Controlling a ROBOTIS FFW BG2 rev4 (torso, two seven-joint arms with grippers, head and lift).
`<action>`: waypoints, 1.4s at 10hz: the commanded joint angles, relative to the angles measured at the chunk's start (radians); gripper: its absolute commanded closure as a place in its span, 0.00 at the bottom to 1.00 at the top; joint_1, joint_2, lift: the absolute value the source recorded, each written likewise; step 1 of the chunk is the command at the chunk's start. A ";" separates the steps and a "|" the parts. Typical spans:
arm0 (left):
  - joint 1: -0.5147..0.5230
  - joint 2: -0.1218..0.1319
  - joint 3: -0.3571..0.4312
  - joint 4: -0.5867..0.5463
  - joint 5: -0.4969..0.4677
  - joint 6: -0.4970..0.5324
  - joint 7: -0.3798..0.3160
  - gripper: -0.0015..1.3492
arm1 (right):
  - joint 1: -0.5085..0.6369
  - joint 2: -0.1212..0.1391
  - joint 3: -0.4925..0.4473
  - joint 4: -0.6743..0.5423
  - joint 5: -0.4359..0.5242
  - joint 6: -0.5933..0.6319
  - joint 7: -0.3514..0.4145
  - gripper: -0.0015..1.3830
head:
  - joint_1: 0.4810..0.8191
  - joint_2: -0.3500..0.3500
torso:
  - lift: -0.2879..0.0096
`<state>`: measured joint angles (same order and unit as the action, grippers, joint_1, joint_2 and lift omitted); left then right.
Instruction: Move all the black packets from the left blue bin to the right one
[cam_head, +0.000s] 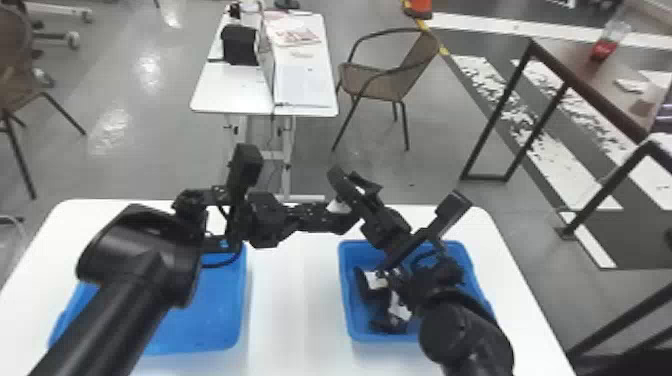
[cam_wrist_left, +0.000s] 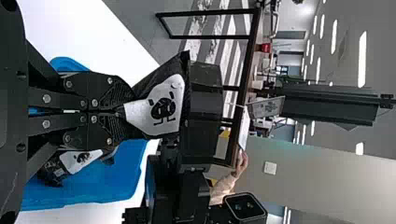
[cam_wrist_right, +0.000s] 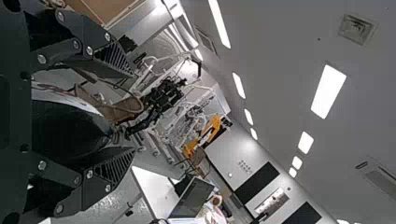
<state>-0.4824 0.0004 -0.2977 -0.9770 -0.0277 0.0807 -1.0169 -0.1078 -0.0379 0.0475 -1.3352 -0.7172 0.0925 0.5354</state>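
you've got your left end effector (cam_head: 327, 216) pinched shut on a black packet (cam_wrist_left: 161, 107), right end effector (cam_head: 350, 190) spread wide around it, over the surface (cam_head: 295, 300)

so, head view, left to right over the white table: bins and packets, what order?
Left blue bin → black packet in the left gripper → black packets lying in the right blue bin.
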 joint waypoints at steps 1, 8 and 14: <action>-0.001 -0.003 0.003 0.000 0.006 -0.001 0.000 0.84 | -0.001 -0.002 0.002 -0.001 0.024 0.023 0.000 0.86 | 0.63 0.26 | 0.97; 0.068 0.001 0.091 -0.008 0.051 -0.015 0.050 0.31 | 0.010 0.006 -0.070 0.019 0.024 -0.033 -0.005 0.92 | 0.63 0.28 | 0.97; 0.413 0.047 0.394 -0.401 0.192 0.067 0.166 0.00 | 0.000 -0.028 -0.253 0.281 0.102 -0.070 -0.008 0.92 | 0.63 0.28 | 0.97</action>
<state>-0.1019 0.0369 0.0817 -1.3426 0.1333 0.1524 -0.8527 -0.1008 -0.0537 -0.2023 -1.1016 -0.6159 0.0361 0.5272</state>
